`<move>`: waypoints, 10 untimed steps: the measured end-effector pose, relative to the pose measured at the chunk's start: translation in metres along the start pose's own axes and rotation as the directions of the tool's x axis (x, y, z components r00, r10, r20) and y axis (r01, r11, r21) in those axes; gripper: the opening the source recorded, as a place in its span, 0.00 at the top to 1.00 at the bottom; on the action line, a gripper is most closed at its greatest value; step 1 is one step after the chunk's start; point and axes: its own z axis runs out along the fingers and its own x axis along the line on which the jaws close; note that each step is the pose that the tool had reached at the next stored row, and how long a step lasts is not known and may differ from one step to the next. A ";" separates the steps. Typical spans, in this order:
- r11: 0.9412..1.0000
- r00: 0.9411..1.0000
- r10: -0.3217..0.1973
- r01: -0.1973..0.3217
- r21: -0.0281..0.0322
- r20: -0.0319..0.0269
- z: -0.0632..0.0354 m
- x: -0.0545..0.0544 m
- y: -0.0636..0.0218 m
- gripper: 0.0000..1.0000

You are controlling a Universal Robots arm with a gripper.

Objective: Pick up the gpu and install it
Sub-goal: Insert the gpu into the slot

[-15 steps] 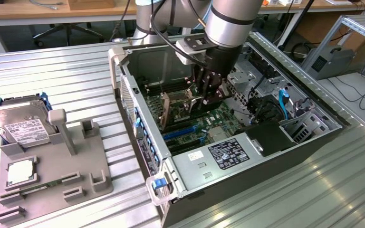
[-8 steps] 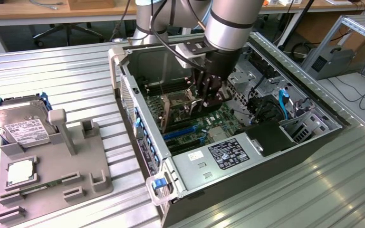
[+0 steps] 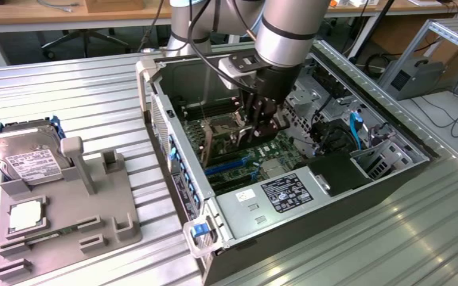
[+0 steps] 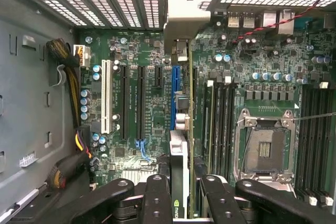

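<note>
My gripper (image 3: 261, 126) reaches down into the open computer case (image 3: 183, 179) and is shut on the gpu (image 3: 247, 142). The wrist view shows the gpu (image 4: 180, 182) edge-on, a thin card running away from the black fingers (image 4: 157, 198) that clamp it on both sides. Its silver end bracket (image 4: 182, 22) stands against the rear slot openings of the case. The card lies right along the blue expansion slot (image 4: 172, 95) of the green motherboard (image 4: 152, 51). I cannot tell whether its edge sits in the slot.
Black slots (image 4: 140, 100) and a white slot (image 4: 106, 95) run beside the blue one, with the CPU socket (image 4: 262, 148) and memory slots (image 4: 315, 129) on the other side. Outside the case, a grey fixture tray (image 3: 70, 229) and a silver hard drive (image 3: 26, 158) sit at the exterior view's left.
</note>
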 end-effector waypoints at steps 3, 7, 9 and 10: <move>1.000 1.000 0.000 0.000 0.000 0.000 0.0015 0.001 0.0011 0.73; 1.000 1.000 0.000 0.000 0.000 0.000 0.0035 0.002 0.0027 0.73; 1.000 1.000 0.000 0.000 0.000 0.000 0.0051 0.003 0.0040 0.73; 1.000 1.000 0.000 0.000 0.000 0.000 0.0058 0.003 0.0046 0.73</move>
